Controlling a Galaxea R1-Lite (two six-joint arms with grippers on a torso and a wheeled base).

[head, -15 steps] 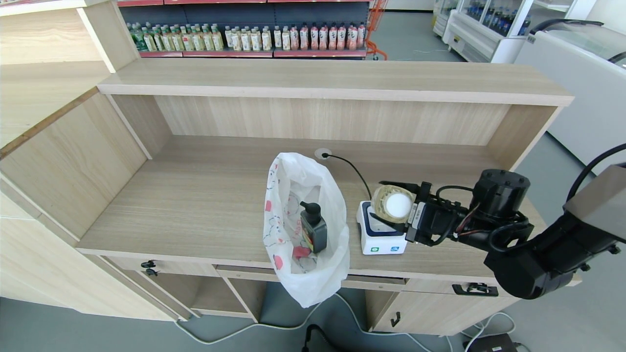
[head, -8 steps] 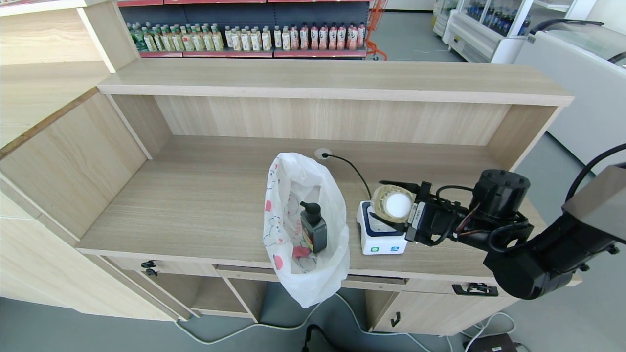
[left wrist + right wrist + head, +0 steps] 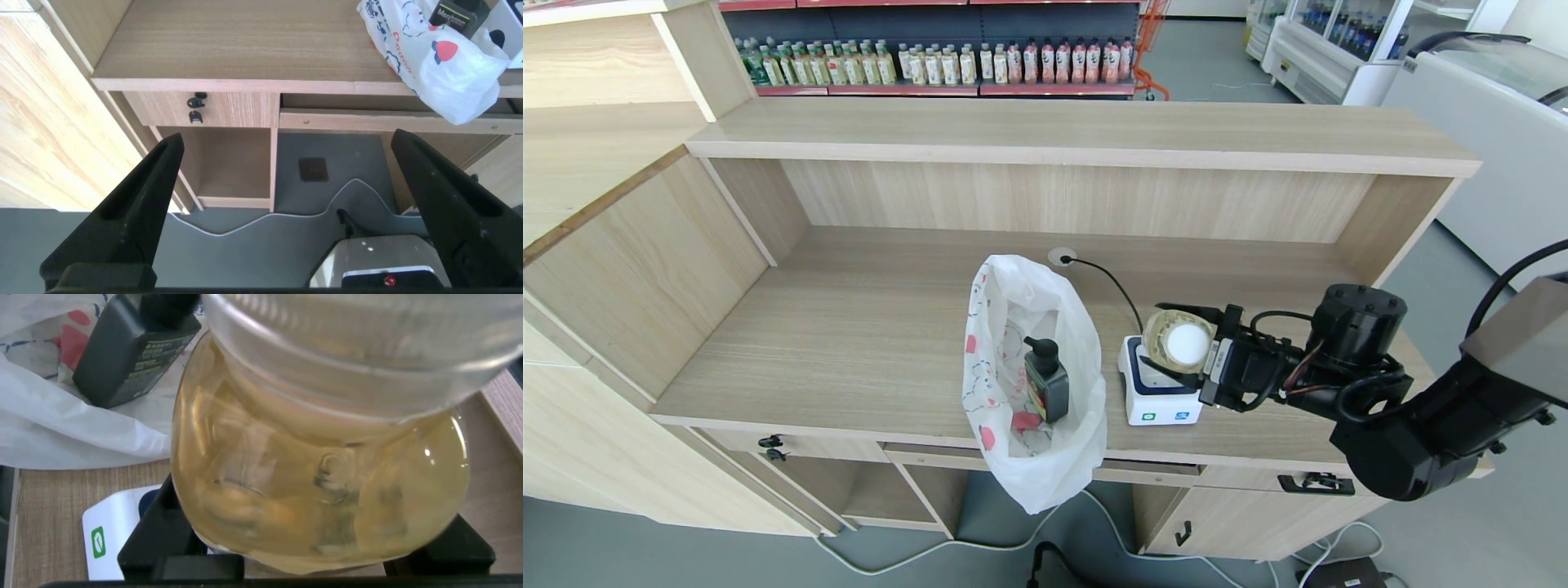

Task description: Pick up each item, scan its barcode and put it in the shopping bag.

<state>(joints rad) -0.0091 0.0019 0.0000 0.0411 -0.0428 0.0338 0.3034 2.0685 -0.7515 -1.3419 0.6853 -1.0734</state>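
Note:
My right gripper (image 3: 1186, 343) is shut on a clear jar (image 3: 1178, 342) of pale yellow contents with a white lid, held upright just above the white barcode scanner (image 3: 1159, 394) on the counter. In the right wrist view the jar (image 3: 327, 457) sits close before the lens, with the scanner (image 3: 110, 539) below it. Left of the scanner, the white shopping bag (image 3: 1029, 384) with red prints hangs open over the counter's front edge, holding a black pump bottle (image 3: 1046, 379), also seen in the right wrist view (image 3: 135, 351). My left gripper (image 3: 286, 212) is open, low in front of the counter, above the floor.
A black cable (image 3: 1107, 282) runs from the scanner to a hole in the counter top. The wooden counter (image 3: 849, 343) has a raised back wall and side walls. Drawers and an open cubby (image 3: 229, 171) lie under the counter's front edge.

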